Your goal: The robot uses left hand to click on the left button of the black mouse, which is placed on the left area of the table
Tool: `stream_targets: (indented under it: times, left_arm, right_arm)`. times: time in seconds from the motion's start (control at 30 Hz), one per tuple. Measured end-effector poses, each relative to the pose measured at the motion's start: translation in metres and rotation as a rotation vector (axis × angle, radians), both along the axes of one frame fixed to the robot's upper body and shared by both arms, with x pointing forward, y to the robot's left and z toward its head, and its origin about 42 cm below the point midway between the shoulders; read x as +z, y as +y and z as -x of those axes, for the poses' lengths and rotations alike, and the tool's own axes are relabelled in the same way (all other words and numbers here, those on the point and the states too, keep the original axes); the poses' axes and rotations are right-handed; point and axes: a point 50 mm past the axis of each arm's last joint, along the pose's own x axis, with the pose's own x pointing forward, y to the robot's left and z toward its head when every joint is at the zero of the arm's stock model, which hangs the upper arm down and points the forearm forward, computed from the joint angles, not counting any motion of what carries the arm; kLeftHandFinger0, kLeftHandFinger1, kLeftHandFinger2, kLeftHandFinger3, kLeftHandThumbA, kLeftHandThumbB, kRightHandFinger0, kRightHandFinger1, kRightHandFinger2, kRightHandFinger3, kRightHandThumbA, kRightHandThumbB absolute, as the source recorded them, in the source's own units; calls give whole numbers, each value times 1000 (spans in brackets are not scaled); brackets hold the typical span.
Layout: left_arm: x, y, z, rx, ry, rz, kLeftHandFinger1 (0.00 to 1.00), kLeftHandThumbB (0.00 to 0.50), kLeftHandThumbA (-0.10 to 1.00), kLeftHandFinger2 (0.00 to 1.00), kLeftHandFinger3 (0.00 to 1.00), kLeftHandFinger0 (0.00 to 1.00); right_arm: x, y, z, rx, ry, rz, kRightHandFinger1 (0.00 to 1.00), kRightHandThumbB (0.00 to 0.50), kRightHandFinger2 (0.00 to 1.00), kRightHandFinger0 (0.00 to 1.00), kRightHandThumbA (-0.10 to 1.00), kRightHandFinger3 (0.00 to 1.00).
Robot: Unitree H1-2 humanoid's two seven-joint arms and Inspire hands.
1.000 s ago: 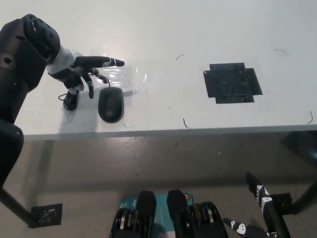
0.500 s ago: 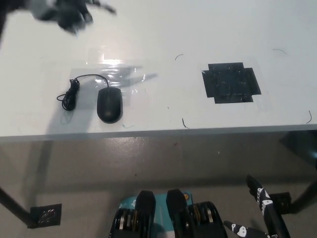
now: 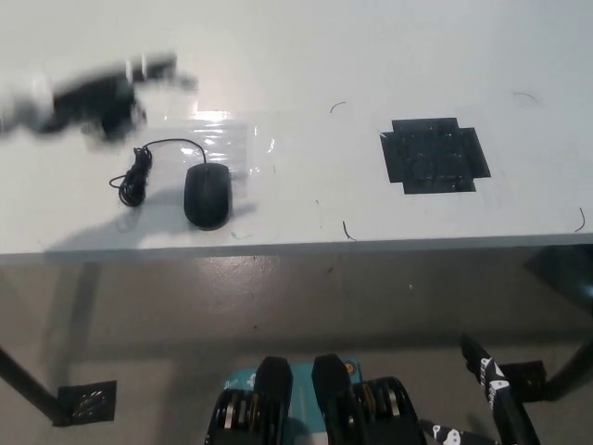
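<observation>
- though there is only the head view, it shows the whole scene: the mouse (image 3: 207,195) lies on the left part of the white table (image 3: 306,56), close to the near edge, on a shiny clear patch.
- its long axis runs from the near edge toward the far side; the narrower button end points away from the robot, and the rounded back faces the table edge. that is how a mouse lies for a hand reaching from this side, so i judge the left button to be at the far end, on the mouse's left half.
- its cable (image 3: 139,171) leaves the far end, arcs to the left and bunches in a loose coil beside the mouse, clear of the buttons.
- the left hand (image 3: 107,93) is a dark and pale smear above the table, up and to the left of the mouse and well apart from it. the blur hides the fingers, so i cannot tell how open it is; it holds nothing that i can make out.
- the right hand (image 3: 491,394) hangs low at the bottom right, at about table level, with nothing in it and its fingers apart as far as they show.
- a black tape patch (image 3: 434,155) marks the right half of the table, well away from the mouse; it looks like a placement mark.
</observation>
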Motion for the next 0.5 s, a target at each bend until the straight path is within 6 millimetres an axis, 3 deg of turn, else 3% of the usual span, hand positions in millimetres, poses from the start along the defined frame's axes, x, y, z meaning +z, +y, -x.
stream_targets:
  times: [0.03,0.07,0.1,0.13,0.2,0.27,0.3,0.33,0.4,0.43,0.47,0.5]
  left_arm:
    - [0,0,0,0,0,0,1000,411,1000,1000,1000,1000]
    - [-35,0,19,-13,42,29,1000,459,1000,1000,1000,1000]
    - [-43,-1,23,-15,54,34,1000,456,1000,1000,1000,1000]
    - [-66,-2,39,-24,83,58,1000,446,1000,1000,1000,1000]
    - [-104,-9,70,-47,123,109,1000,409,1000,1000,1000,1000]
    - [-140,-17,102,-60,174,165,1000,330,1000,1000,1000,1000]
    - [-158,-22,124,-62,196,201,1000,324,1000,1000,1000,1000]
    - [-167,-25,135,-63,206,220,1000,314,1000,1000,1000,1000]
    - [-199,-39,186,-52,243,312,1000,322,1000,1000,1000,1000]
    - [-210,-45,207,-39,257,355,1000,275,1000,1000,1000,1000]
    - [-223,-51,231,-16,280,402,1000,270,1000,1000,1000,1000]
    - [-226,-53,235,-12,282,410,1000,269,1000,1000,1000,1000]
  right_arm:
    - [0,0,0,0,0,0,1000,152,1000,1000,1000,1000]
    - [-1,0,2,-1,6,0,1000,152,1000,1000,1000,1000]
    - [-2,0,2,-1,7,1,1000,150,1000,1000,1000,1000]
    - [-2,0,2,-1,10,0,1000,144,1000,1000,1000,1000]
    - [-4,0,4,-1,16,0,1000,137,1000,1000,1000,1000]
    - [-6,0,6,-3,23,0,1000,142,1000,1000,1000,1000]
    - [-6,0,7,-2,26,0,1000,142,1000,1000,1000,1000]
    - [-7,0,7,-2,27,0,1000,143,1000,1000,1000,1000]
    - [-8,0,9,-2,33,0,1000,148,1000,1000,1000,1000]
    - [-9,0,10,-2,36,1,1000,157,1000,1000,1000,1000]
    - [-10,0,12,-3,42,0,1000,150,1000,1000,1000,1000]
    - [-10,0,13,-3,43,1,1000,139,1000,1000,1000,1000]
